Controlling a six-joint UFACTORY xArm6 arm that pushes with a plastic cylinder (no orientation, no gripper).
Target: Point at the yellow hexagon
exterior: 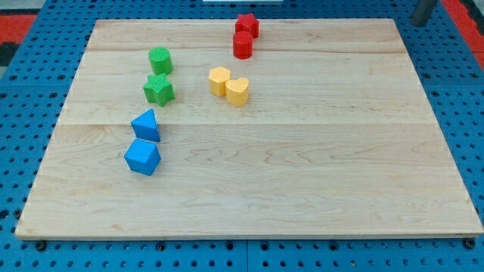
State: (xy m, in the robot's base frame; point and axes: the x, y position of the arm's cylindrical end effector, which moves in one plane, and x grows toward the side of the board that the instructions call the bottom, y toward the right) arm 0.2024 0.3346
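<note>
The yellow hexagon (219,80) sat on the wooden board (302,174), a little left of the middle and in the upper half of the view. Touching it on its right and slightly lower was a yellow heart-shaped block (237,91).

Above and to the right of the pair, near the board's top edge, stood a red cylinder (243,45), and right behind it, touching or nearly so, a red star (246,25). To the left of the hexagon were a green cylinder (160,60) and, just below that, a green star (159,89), the two close but apart. Lower on the left lay a blue triangle-like block (147,125) and just beneath it a blue block of an angular shape (143,157).

A dark rod (423,12) showed at the view's top right corner, beyond the board's edge and over the blue pegboard table (23,91). My tip (418,23) was well apart from the yellow hexagon and from every other block. The view showed no jaws, so I cannot tell of any opening or hold.
</note>
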